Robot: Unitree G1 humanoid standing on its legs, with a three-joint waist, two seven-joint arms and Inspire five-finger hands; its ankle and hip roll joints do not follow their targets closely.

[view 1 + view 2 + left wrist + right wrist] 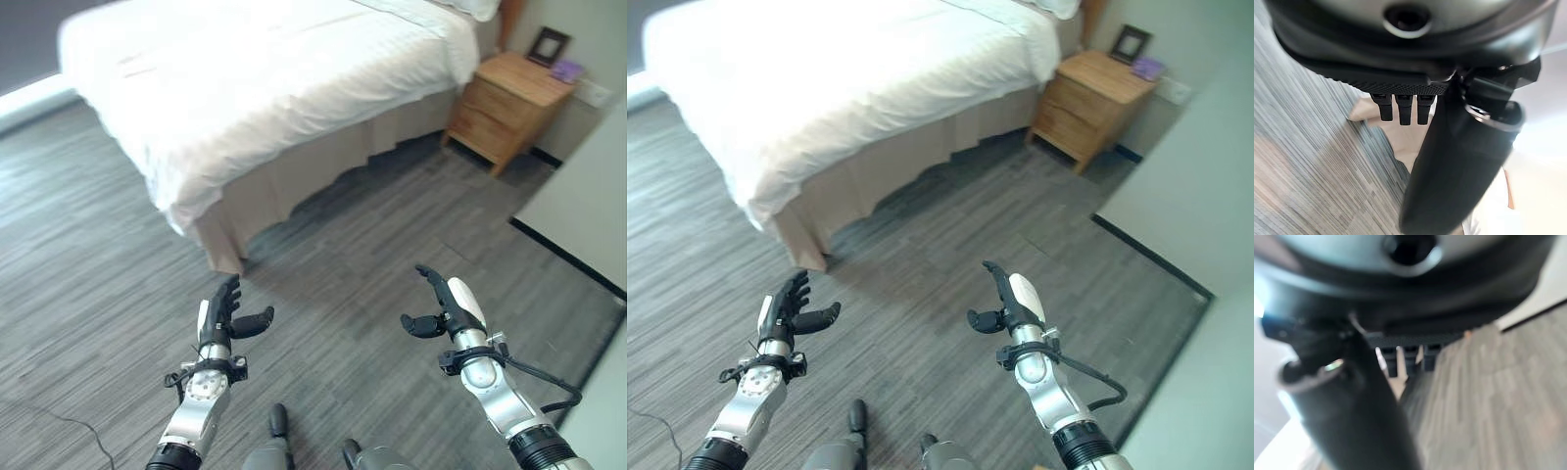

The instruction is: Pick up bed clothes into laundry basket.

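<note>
Left hand point(223, 318) and right hand point(446, 304) spread wide and empty above grey striped floor point(372, 225), near side; white bed clothes point(245, 69) far left on beige-skirted bed point(323, 162), beside wooden nightstand point(509, 103).

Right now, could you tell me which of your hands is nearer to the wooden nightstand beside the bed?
Right. The right hand hangs open over the floor on the nightstand's side, well short of it. The left hand, also open, is farther off, nearer the bed's corner.
</note>
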